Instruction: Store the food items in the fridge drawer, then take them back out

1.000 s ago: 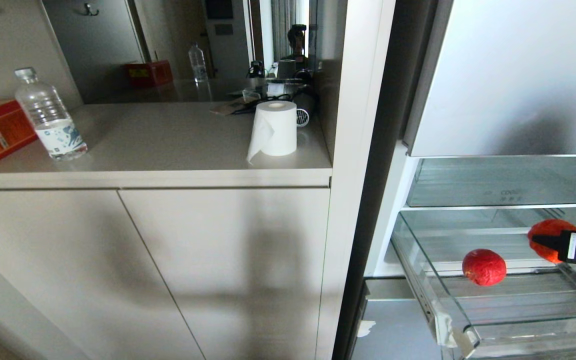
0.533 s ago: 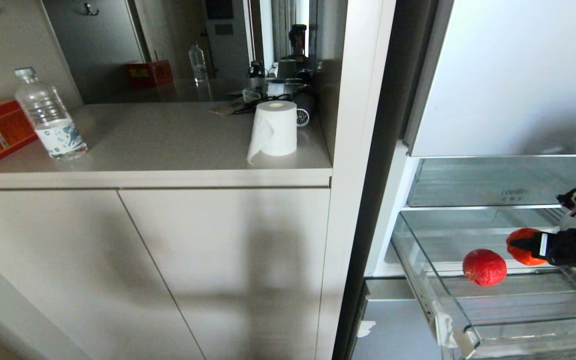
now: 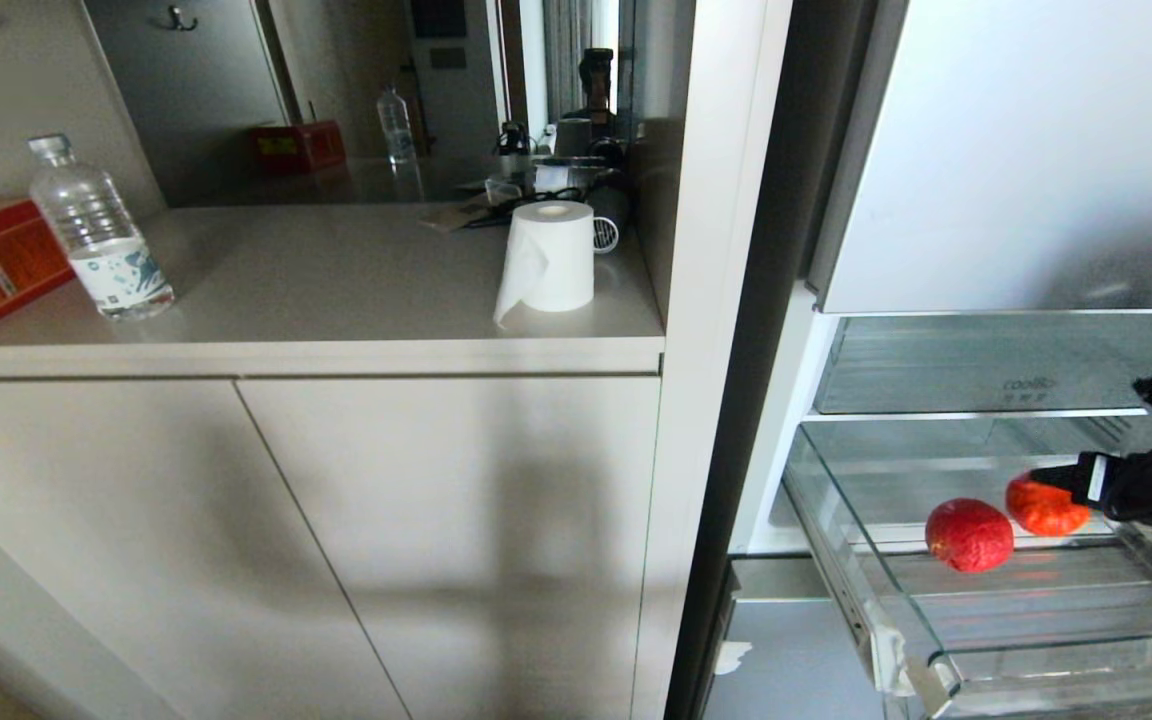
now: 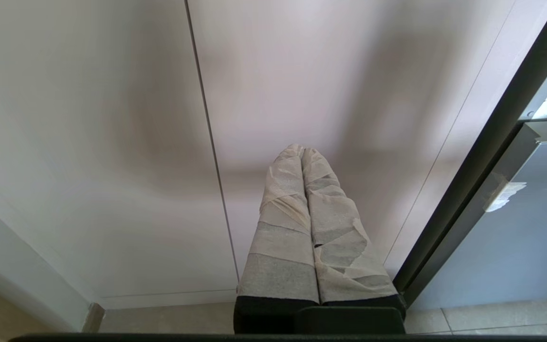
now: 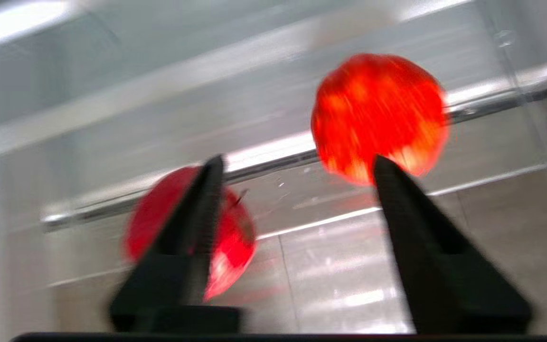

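Both fruits in drawer (image 3: 936, 640), red fruit (image 3: 969, 534) beside orange fruit (image 3: 1044, 508); right gripper (image 5: 297, 164) jaws spread, empty, just behind orange fruit; left gripper (image 4: 302, 151) jaws pressed together.

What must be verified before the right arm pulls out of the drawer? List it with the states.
1. Right gripper open, nothing between its fingers: ok.
2. Orange-red fruit inside the fridge drawer: ok.
3. Orange-red fruit lying at rest on the drawer floor: cannot tell.
4. Deeper red fruit inside the drawer, clear of the fingers: ok.
5. Drawer pulled out, top unobstructed: ok.
6. Left gripper shut, parked before the cabinet doors: ok.
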`<state>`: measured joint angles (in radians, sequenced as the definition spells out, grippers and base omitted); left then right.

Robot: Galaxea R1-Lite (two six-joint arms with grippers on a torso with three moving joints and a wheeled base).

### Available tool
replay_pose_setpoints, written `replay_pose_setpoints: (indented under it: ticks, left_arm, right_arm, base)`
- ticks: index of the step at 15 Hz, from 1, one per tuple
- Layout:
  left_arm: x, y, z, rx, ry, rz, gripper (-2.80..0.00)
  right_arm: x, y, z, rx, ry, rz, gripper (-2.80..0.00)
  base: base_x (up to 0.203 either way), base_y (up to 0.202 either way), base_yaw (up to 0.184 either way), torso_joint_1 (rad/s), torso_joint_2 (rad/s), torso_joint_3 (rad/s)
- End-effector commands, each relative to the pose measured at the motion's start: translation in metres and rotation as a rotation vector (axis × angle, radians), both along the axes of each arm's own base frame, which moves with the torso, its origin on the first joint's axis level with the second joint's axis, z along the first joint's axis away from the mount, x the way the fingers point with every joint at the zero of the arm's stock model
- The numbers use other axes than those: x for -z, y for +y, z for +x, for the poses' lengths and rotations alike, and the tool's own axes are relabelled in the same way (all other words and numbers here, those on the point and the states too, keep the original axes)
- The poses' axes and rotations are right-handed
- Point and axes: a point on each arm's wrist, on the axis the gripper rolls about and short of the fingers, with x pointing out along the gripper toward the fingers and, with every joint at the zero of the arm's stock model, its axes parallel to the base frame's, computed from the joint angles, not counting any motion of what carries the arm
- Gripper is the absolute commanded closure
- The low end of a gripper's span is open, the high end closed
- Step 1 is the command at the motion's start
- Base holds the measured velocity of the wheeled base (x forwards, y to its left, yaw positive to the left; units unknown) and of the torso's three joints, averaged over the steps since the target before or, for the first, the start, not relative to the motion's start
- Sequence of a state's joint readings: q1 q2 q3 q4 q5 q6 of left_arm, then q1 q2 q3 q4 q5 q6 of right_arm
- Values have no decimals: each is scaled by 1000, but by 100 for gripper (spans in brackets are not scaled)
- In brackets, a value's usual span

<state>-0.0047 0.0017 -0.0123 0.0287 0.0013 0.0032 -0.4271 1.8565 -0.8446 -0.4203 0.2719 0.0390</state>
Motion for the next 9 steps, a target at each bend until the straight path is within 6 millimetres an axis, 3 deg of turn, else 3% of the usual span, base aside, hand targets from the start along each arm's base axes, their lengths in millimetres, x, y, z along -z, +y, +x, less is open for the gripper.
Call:
replay_pose_setpoints:
  ticks: [1, 3, 5, 7, 9]
  left_arm:
    - [0, 0, 0, 0, 0, 0, 0]
    - [0, 0, 0, 0, 0, 0, 0]
    - [0, 0, 0, 0, 0, 0, 0]
    - [0, 0, 0, 0, 0, 0, 0]
    - [0, 0, 0, 0, 0, 0, 0]
  right_arm:
    - [-39, 10, -30, 16, -107, -45, 0]
    - [-67, 19, -73, 77, -189, -93, 0]
    - [-80, 27, -127, 196, -233, -150, 0]
    - [-73, 22, -176, 401, -187, -187, 0]
    - [-52, 11, -205, 566, -78, -174, 0]
  base:
    - [0, 0, 0, 0, 0, 0]
    - [0, 0, 0, 0, 0, 0]
    - [0, 0, 0, 0, 0, 0]
    - [0, 0, 0, 0, 0, 0]
    - [0, 0, 0, 0, 0, 0]
